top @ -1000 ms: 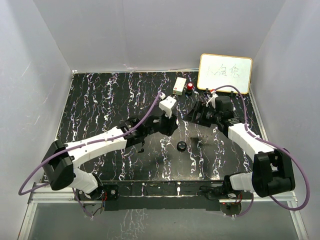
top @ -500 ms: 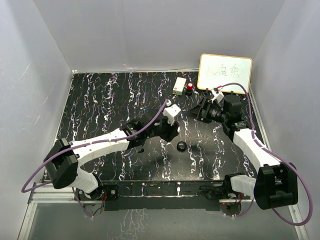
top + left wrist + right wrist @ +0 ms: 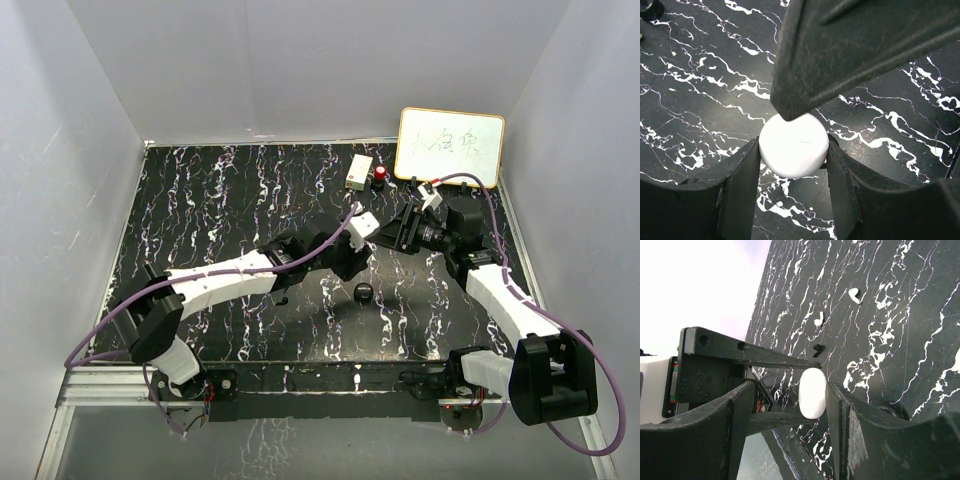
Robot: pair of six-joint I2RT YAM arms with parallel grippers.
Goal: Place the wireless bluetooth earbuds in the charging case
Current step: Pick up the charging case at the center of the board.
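My left gripper point(image 3: 792, 148) is shut on a white round charging case point(image 3: 793, 145) and holds it well above the black marble table. In the top view it point(image 3: 362, 250) sits mid-table, tip to tip with my right gripper point(image 3: 398, 233). My right gripper point(image 3: 790, 390) is open, its jaws straddling the case point(image 3: 812, 392), which shows edge-on close to its right finger point(image 3: 840, 425). One tiny black stemmed earbud point(image 3: 817, 350) lies on the table beyond the case. Two small white stemmed earbuds lie there too.
A black round puck point(image 3: 365, 293) lies just in front of the grippers. A whiteboard point(image 3: 450, 145), a small white box point(image 3: 358, 172) and a red button point(image 3: 381, 177) stand at the back right. White walls enclose the table.
My left arm has reached to the right, bringing the case up to the right gripper. The right gripper has shifted slightly and now straddles the case.
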